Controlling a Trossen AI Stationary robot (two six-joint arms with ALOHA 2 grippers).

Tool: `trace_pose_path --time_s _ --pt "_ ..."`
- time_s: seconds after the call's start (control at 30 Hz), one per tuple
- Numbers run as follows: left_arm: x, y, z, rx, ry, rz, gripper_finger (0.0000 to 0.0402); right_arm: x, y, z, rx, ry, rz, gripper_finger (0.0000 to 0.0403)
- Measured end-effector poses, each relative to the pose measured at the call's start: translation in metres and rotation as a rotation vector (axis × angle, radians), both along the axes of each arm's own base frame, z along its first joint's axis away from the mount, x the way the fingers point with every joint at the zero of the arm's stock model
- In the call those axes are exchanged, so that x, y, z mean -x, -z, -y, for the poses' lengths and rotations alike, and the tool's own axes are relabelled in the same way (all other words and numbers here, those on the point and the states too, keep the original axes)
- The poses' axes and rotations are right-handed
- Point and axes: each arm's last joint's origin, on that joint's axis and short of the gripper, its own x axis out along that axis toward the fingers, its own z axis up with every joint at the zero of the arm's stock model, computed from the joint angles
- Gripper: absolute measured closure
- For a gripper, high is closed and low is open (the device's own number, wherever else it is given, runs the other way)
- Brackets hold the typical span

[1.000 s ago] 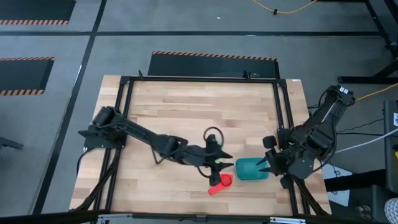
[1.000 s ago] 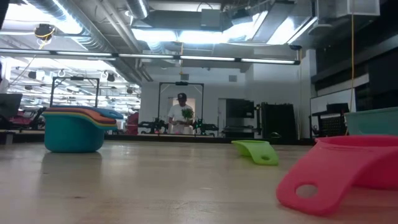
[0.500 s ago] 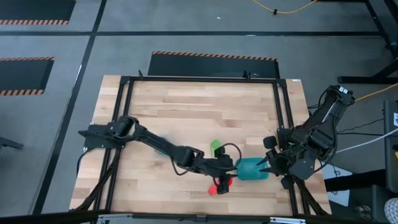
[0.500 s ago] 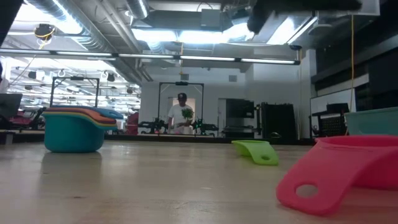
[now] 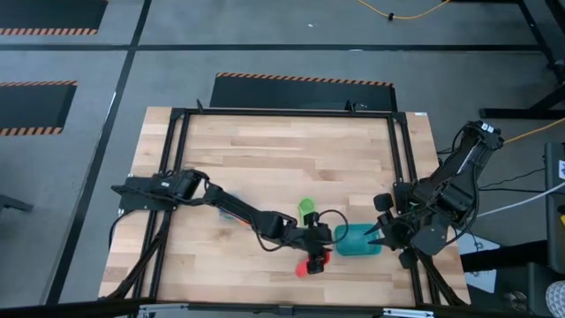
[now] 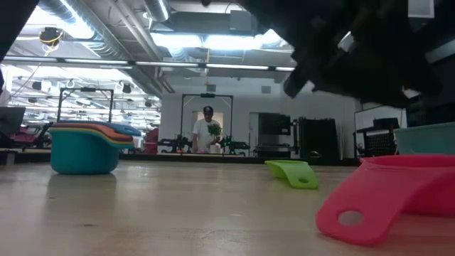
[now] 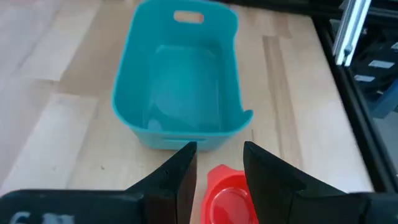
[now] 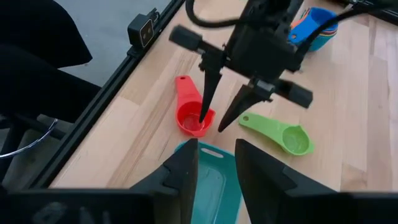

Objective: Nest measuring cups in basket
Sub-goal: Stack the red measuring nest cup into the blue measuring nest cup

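**Thin rim grasp on the red cup, close by the basket**

The red measuring cup (image 8: 191, 118) lies on the desk (image 5: 265, 150) just beside the empty teal basket (image 7: 177, 81). The left gripper (image 8: 211, 121) is down over it, fingers apart, both tips still above the bowl. Closing on so thin a rim could flip or skid the cup, or knock the basket. The green cup (image 8: 283, 135) lies near; the other cups (image 6: 89, 131) sit stacked well apart. The right gripper (image 8: 216, 163), parted and empty, hovers at the basket's far side.

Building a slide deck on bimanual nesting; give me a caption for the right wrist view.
Open left gripper descends over the red cup beside the green cup, near the empty teal basket.
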Motion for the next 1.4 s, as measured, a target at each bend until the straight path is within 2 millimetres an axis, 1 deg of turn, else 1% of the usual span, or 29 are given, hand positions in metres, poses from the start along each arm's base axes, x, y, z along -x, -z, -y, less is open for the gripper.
trace_pose_path --time_s 0.13,0.33,0.8,1.07,1.27,1.4 --pt "-0.002 0.009 0.0 0.002 0.009 -0.018 0.0278 0.0 0.0 0.0 -0.001 0.001 0.0 0.0291" --pt "0.004 0.017 -0.003 -0.031 0.004 -0.109 0.0278 0.0 0.0 0.0 -0.001 0.001 0.0 0.0291" --pt "0.004 0.018 -0.005 -0.035 0.003 -0.127 0.0278 0.0 0.0 0.0 0.0 -0.001 0.001 0.0291" --pt "0.002 0.036 -0.005 -0.028 0.022 -0.159 0.0278 0.0 0.0 0.0 -0.002 -0.001 0.003 0.0291" --pt "0.0 0.035 -0.006 -0.033 0.008 -0.144 0.0278 0.0 0.0 0.0 0.0 -0.002 0.004 0.0291" --pt "0.001 0.035 -0.006 -0.017 0.028 -0.155 0.0278 0.0 0.0 0.0 -0.002 -0.001 0.004 0.0291"
